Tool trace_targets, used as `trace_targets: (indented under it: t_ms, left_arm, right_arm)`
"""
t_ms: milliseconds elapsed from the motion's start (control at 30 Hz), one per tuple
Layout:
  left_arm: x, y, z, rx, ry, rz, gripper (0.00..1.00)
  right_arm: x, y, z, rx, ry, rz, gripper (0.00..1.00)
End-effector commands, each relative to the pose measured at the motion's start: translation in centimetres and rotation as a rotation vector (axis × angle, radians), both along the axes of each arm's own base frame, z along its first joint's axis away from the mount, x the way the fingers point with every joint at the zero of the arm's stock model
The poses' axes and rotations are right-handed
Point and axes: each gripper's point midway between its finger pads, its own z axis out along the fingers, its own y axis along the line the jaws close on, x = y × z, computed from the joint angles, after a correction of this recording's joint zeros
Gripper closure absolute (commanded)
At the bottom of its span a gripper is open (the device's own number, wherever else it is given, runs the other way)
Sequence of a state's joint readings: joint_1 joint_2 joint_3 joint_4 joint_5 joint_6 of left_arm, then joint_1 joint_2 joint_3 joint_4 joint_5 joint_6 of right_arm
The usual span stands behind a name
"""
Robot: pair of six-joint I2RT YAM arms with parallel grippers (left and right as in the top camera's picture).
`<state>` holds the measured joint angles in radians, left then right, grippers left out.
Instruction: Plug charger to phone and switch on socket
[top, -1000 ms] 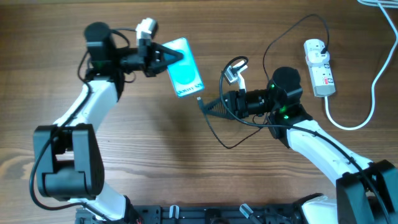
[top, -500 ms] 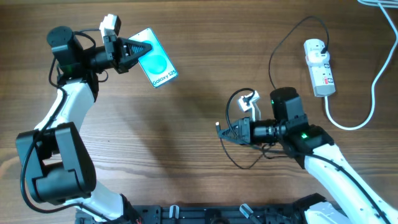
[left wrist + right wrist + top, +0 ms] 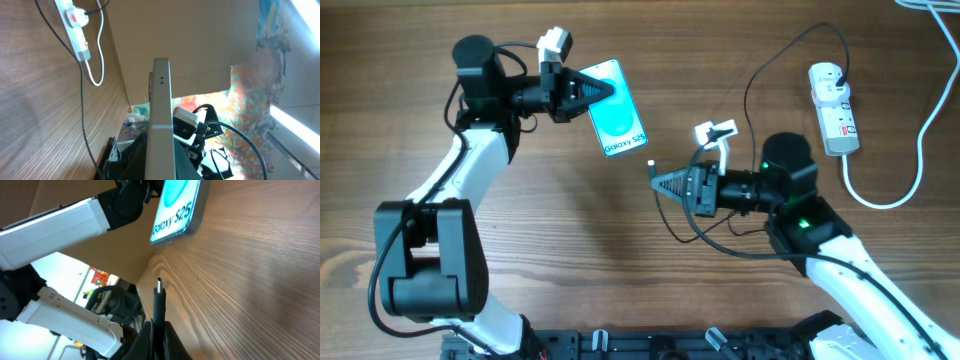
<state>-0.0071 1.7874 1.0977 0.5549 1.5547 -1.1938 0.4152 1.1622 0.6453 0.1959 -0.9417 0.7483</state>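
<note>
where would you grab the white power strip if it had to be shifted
Probably mid-body, across the narrow width, coming down from above with a finger on each long side. The socket lies flat, long and slim; the charger plug sits in one end and the thick white cord leaves the other.

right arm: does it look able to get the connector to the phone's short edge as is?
Probably yes. The right gripper holds the charger tip-forward, near the text edge of the phone; the left gripper grips the opposite end. Nothing sits between them, though the tip isn't lined up.
</note>
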Motion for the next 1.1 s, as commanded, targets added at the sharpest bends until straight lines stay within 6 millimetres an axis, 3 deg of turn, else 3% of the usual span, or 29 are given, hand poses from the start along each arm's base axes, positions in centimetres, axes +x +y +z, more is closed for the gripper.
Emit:
trace_targets:
  t_ms: [0,300,1067]
  left_arm:
    - [-0.7,-1.2,1.2,-0.001,-0.051,-0.035,0.96]
    - [-1.0,-1.7,1.2,-0.002,-0.076,-0.047,0.96]
    - [-1.5,-2.0,1.3,-0.005,-0.085,-0.074,0.96]
  right_arm:
    - [0.3,1.4,-0.9,0.012,0.076,0.028,0.96]
    - [0.3,2.1,0.0,0.056,0.061,0.049,0.95]
    - [-0.1,2.2,-0.1,0.062,0.121,0.064,0.95]
